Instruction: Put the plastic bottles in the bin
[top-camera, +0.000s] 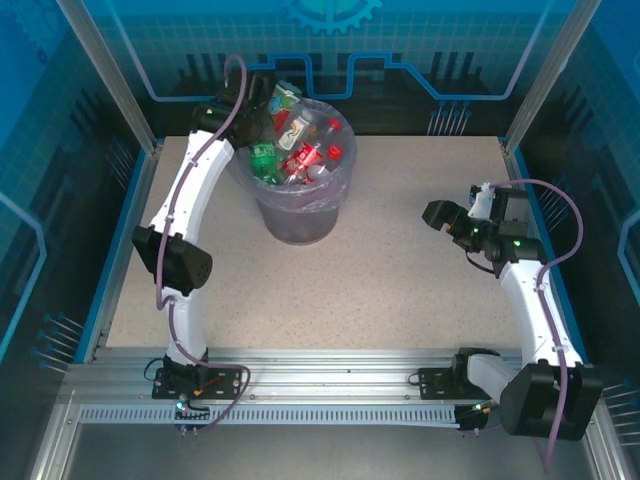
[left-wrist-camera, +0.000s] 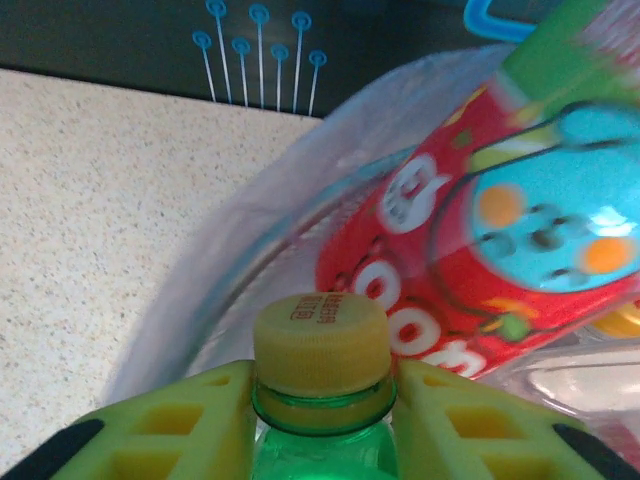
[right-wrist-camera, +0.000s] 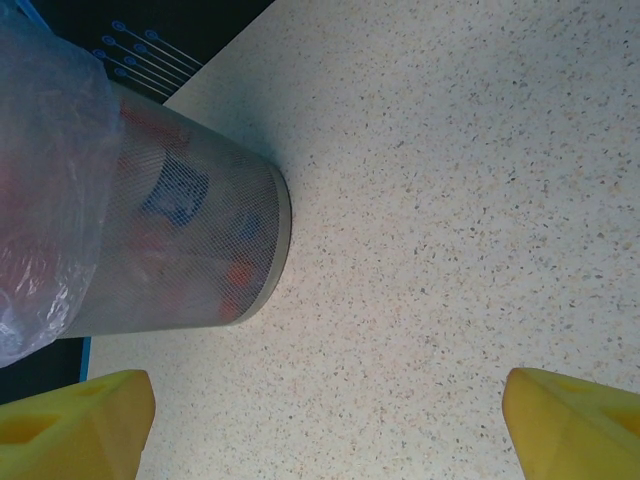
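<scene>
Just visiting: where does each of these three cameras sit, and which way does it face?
Top external: above and behind the arms, looking down on the table; both arms show.
Left wrist: on the left arm, facing the bin past the left gripper, shut on a green bottle.
Right wrist: looking across the table past the open right gripper at the bin's mesh side.
All share the bin.

Bin (top-camera: 296, 222) rear left on table (top-camera: 400, 290), bottles (top-camera: 305, 150) piled inside; one bottle (left-wrist-camera: 322, 400) between left fingers (left-wrist-camera: 190, 420).
</scene>
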